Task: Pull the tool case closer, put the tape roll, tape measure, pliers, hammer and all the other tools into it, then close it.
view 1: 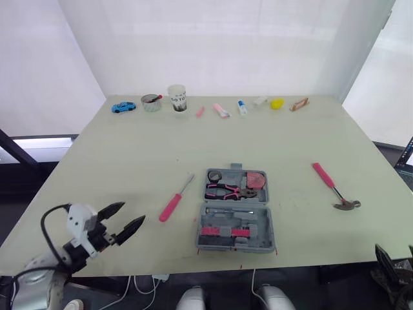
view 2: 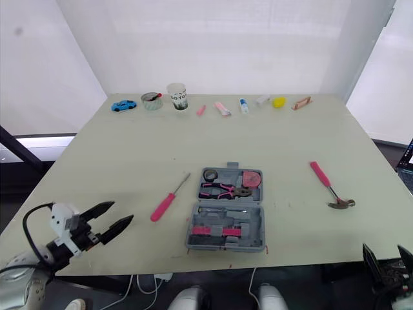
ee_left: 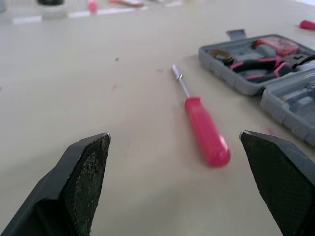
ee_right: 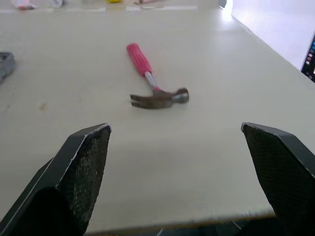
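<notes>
The grey tool case (view 1: 235, 210) lies open near the table's front middle; pink-handled pliers (view 1: 229, 191), a tape roll (view 1: 215, 175) and a pink tape measure (view 1: 256, 178) sit in its far half. A pink-handled screwdriver (view 1: 175, 199) lies just left of the case. A pink-handled hammer (view 1: 334, 186) rests to the right. My left gripper (view 1: 122, 219) is open at the front left, pointing at the screwdriver (ee_left: 204, 127). My right gripper (view 2: 386, 259) is open at the front right corner, off the table edge, facing the hammer (ee_right: 152, 78).
Along the table's far edge stand a blue toy car (view 1: 123, 106), a tape ring (view 1: 151, 103), a white cup (view 1: 177, 98), small pink items (view 1: 221, 110), a glue stick (view 1: 242, 107), a yellow object (view 1: 277, 103) and a brown piece (view 1: 299, 104).
</notes>
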Controlling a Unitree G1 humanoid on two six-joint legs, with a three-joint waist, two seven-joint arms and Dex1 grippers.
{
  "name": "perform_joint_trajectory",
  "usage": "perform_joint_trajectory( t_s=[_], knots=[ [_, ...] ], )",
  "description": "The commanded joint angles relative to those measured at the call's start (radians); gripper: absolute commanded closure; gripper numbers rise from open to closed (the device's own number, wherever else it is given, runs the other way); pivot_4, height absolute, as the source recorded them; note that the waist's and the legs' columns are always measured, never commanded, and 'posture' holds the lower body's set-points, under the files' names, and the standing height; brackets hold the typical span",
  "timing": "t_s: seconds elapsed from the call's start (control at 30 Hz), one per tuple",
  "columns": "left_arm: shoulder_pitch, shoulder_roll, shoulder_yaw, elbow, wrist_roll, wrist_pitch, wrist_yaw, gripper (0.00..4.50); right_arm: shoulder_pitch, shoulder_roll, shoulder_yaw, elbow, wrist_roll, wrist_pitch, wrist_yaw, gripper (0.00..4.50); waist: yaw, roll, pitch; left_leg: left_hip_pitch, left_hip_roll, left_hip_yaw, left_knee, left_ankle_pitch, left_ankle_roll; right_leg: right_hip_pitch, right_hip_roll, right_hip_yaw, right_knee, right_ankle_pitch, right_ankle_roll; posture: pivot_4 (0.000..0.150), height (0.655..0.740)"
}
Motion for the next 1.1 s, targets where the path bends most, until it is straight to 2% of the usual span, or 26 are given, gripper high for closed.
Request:
perform_joint_trajectory(
  t_s=[0.03, 0.27, 0.4, 0.57, 0.8, 1.1],
  knots=[
    [-0.05, 0.018, -0.034, -0.055, 0.005, 0.012, -0.016, 0.0, -0.048, -0.052, 0.016, -0.061, 0.005, 0.076, -0.042, 0.02, 0.001, 0.0, 0.0, 0.0, 0.0, 0.0, 0.0, 0.0, 0.0, 0.001, 0.0, 0.0, 0.0, 0.0, 0.0, 0.15, 0.74],
    [-0.156, 0.037, -0.123, -0.121, -0.019, 0.067, -0.086, 0.0, -0.21, -0.196, 0.071, -0.01, -0.018, 0.213, -0.037, 0.02, 0.002, 0.0, 0.0, 0.0, -0.005, 0.0, 0.0, 0.0, 0.0, 0.002, 0.001, -0.001, 0.0, 0.0, 0.0, 0.15, 0.74],
    [-0.206, 0.061, -0.162, -0.17, -0.051, 0.114, -0.159, 0.0, -0.344, -0.309, 0.097, 0.152, -0.046, 0.258, 0.016, 0.02, 0.002, 0.0, 0.001, 0.0, -0.006, 0.002, 0.001, 0.0, 0.001, 0.003, 0.002, -0.002, -0.001, 0.0, 0.0, 0.15, 0.74],
    [-0.238, 0.104, -0.194, -0.214, -0.073, 0.169, -0.236, 0.0, -0.422, -0.392, 0.112, 0.285, -0.061, 0.297, 0.081, 0.02, 0.002, 0.0, 0.001, 0.0, -0.006, 0.0, 0.0, 0.0, 0.001, 0.003, 0.004, -0.002, -0.001, 0.0, 0.0, 0.15, 0.74],
    [-0.329, 0.106, -0.23, -0.222, -0.072, 0.196, -0.28, 0.0, -0.611, -0.446, 0.177, 0.519, -0.115, 0.317, 0.117, 0.02, -0.001, 0.0, 0.001, 0.001, -0.006, 0.0, 0.002, 0.0, 0.001, 0.005, 0.006, 0.0, -0.001, 0.0, 0.001, 0.15, 0.74],
    [-0.355, 0.103, -0.262, -0.305, -0.105, 0.251, -0.309, 0.0, -0.848, -0.453, 0.292, 0.737, -0.195, 0.321, 0.179, 0.02, -0.002, 0.0, 0.002, 0.0, -0.005, -0.001, 0.001, 0.0, 0.001, 0.004, 0.008, 0.001, -0.001, 0.002, 0.004, 0.15, 0.74]
  ],
)
